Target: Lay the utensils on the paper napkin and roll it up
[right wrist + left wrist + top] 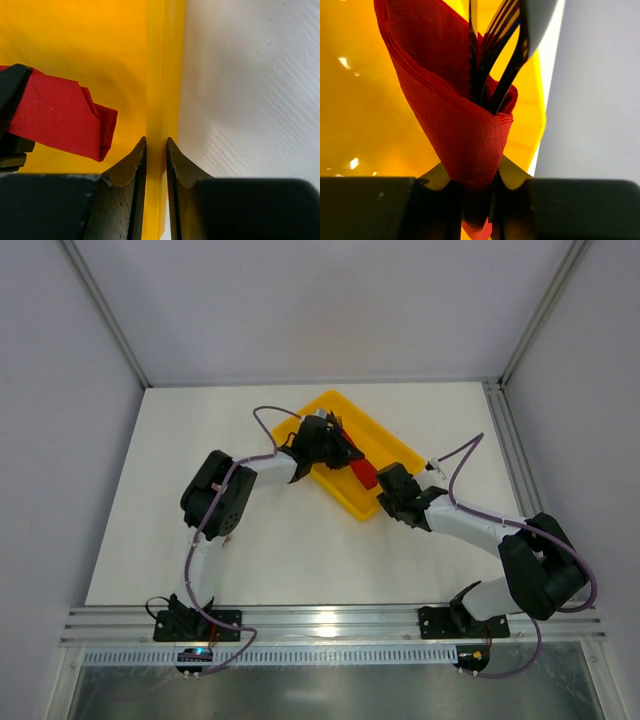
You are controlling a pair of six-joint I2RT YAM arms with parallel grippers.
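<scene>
The left hand (475, 181) clenched the narrow end of the rolled paper napkin (460, 130), with the utensils (505, 65) poking from its open mouth. The right hand (156, 150) pinched the rim of the yellow tray (162, 75) on the desk (250, 100). If the left hand's pinch slackened, the roll might unfurl and spill the cutlery. No writing was legible.

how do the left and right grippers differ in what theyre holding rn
The left gripper pinches the rolled red napkin, with dark utensils poking from its open end; the right gripper pinches the yellow tray by its rim. The left sits over the tray's inside; the right is at its edge, beside the white table. Both are shut on something.
</scene>
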